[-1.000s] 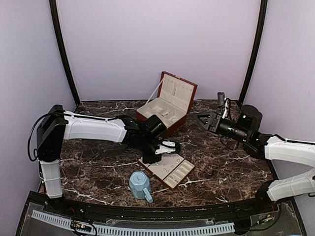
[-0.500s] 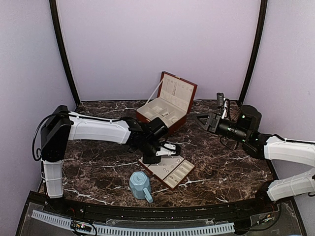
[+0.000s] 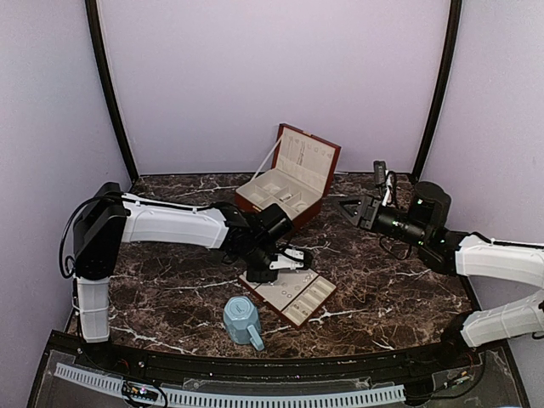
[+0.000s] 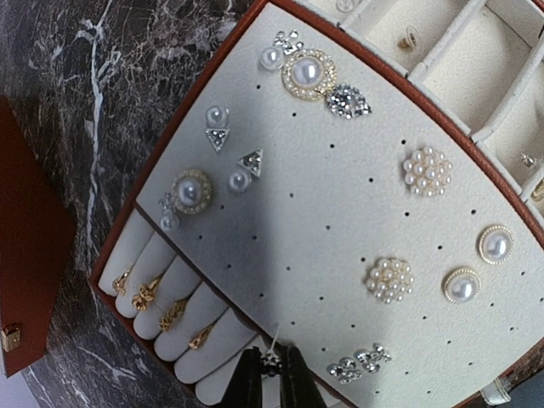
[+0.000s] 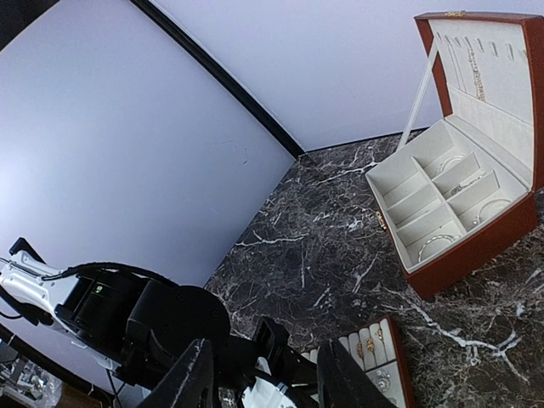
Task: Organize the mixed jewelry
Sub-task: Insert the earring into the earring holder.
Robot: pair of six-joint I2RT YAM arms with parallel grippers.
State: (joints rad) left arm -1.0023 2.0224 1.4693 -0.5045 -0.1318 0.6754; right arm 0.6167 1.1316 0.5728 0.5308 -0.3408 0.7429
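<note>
My left gripper (image 4: 272,378) is shut on a tiny dark-stoned silvery stud (image 4: 271,360), post pointing up, at the far end of the cream-lined brown tray (image 4: 340,212). Several pearl and crystal studs sit on the tray, such as a pearl cluster (image 4: 389,279). Gold rings (image 4: 144,294) rest in its ring rolls. From above, the left gripper (image 3: 287,257) hovers over the tray's far end (image 3: 310,297). My right gripper (image 5: 268,382) is open and empty, held in the air right of the open box (image 3: 285,183). Thin silvery hoops (image 5: 436,245) lie in the box's compartments.
A light-blue faceted mug (image 3: 241,320) stands near the front, left of the tray. The open box's lid (image 5: 489,59) stands upright at the back. Purple walls close in the dark marble table (image 3: 391,280) on three sides.
The left arm's elbow has shifted slightly while its gripper stays over the tray's far end. The right arm has barely moved.
</note>
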